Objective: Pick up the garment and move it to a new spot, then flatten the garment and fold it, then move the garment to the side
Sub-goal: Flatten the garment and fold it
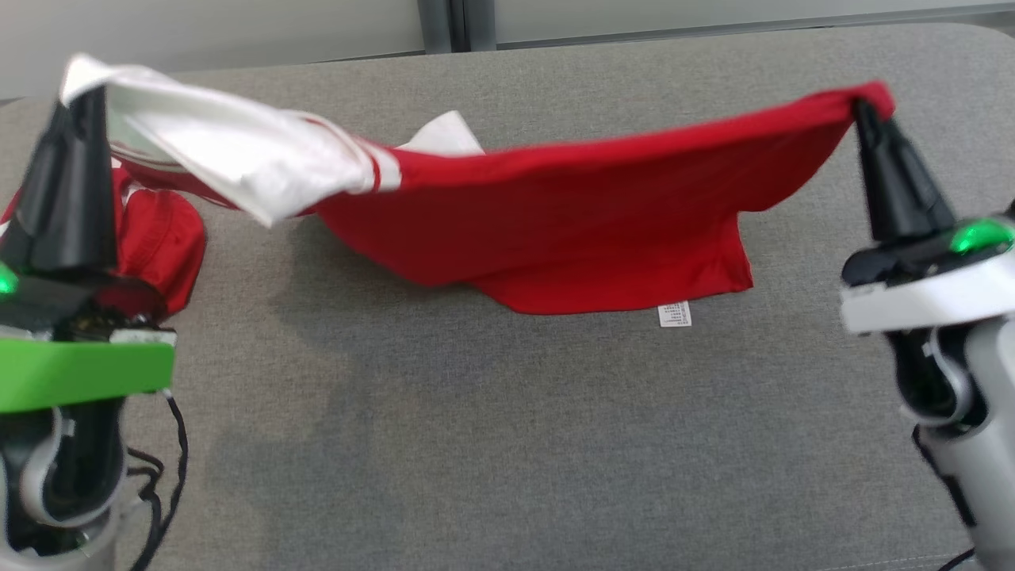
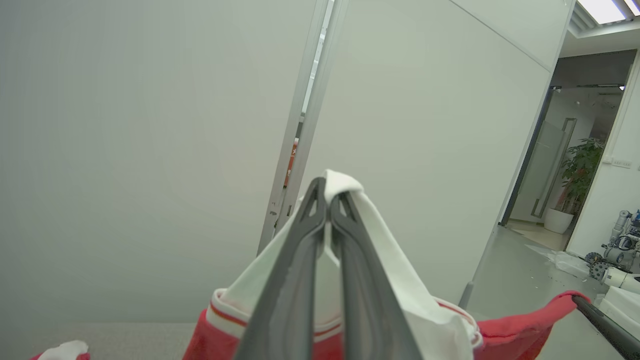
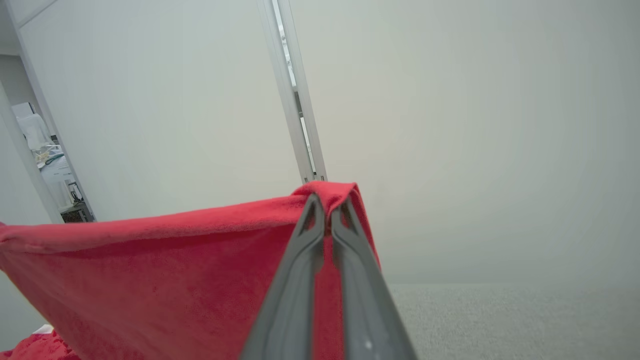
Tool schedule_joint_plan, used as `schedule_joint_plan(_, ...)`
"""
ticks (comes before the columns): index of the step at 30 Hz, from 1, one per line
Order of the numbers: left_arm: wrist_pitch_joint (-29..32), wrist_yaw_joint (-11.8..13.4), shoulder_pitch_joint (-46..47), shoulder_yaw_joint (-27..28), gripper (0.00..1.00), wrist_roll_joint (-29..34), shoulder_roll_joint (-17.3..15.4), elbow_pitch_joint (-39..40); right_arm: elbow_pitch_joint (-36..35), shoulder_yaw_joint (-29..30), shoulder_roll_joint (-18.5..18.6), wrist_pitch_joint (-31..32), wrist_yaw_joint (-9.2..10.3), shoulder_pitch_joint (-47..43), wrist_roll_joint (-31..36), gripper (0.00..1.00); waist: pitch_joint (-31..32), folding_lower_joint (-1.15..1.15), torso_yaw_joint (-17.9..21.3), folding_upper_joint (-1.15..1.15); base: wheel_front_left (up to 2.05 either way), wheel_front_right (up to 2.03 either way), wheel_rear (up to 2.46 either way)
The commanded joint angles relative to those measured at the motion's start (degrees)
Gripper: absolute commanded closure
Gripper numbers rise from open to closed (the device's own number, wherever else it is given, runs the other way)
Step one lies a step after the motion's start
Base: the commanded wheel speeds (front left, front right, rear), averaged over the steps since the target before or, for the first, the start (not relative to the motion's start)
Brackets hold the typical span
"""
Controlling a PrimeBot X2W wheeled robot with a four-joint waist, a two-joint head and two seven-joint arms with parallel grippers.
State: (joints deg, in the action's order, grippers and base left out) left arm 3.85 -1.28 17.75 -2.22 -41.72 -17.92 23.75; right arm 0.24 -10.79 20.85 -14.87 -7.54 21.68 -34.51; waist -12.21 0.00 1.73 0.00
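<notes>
Left end effector, right end effector; two pinching one garment.

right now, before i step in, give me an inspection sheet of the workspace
surface: grey fabric-topped table, rounded corners.
job's things: red T-shirt with white sleeves, stretched in the air between both arms, middle sagging; care label at its lower edge. Cannot tell whether it touches the table.
clutter: red cloth bunched beside the left arm; cannot tell whether it belongs to the T-shirt.
grippers: left end effector shut on a white sleeve; right end effector shut on a red corner.
cables: black cables looping beside the left arm.
surroundings: pale wall panels behind; a doorway with a potted plant in the left wrist view.
</notes>
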Motion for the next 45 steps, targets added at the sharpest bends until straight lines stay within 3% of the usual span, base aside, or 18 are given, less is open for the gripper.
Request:
schedule_joint_plan(1,1.78,0.84,3.02,0.52,1.00,-0.29,-1.13,1.17,-0.75,1.11,1.39,0.89,0.10,2.70,-1.71,1.00,-0.03,0.00,0.41,0.00,0.00,0.00,0.00)
schedule_joint_plan(8,11.19,3.52,18.98,0.25,1.00,-2.33,-4.51,1.53,-0.51,3.58,7.21,7.87,0.10,16.24,-2.08,1.00,-2.55,0.00,0.38,0.00,0.00,0.00,0.00)
schedule_joint_plan(16,17.03,-0.24,40.33,-4.73,1.00,0.87,-8.18,-13.36,7.76,-0.52,8.60,14.25,0.10,35.11,-0.52,1.00,-11.01,0.00,-0.55,0.00,0.00,0.00,0.00)
schedule_joint_plan(23,10.74,-3.96,61.12,-10.97,1.00,9.00,-6.20,-30.70,19.58,-6.15,8.10,9.78,0.10,52.93,5.48,1.00,-19.51,0.00,-1.24,0.00,0.00,0.00,0.00)
schedule_joint_plan(32,-7.80,-5.77,83.41,-18.90,1.00,19.60,-2.38,-46.98,31.92,-11.47,8.57,0.68,0.10,71.06,12.07,1.00,-28.54,0.00,-2.31,0.00,0.00,0.00,0.00)
schedule_joint_plan(37,-15.04,-6.03,83.00,-19.81,1.00,18.05,0.31,-51.76,34.15,-13.30,9.50,-0.29,0.10,72.37,13.04,1.00,-31.47,0.00,-4.21,0.00,0.00,0.00,0.00)
schedule_joint_plan(45,-18.75,-6.20,67.57,-21.11,1.00,11.63,-0.15,-51.80,32.43,-12.09,10.41,-0.37,0.10,62.27,10.00,1.00,-29.89,0.00,-6.23,0.00,0.00,0.00,0.00)
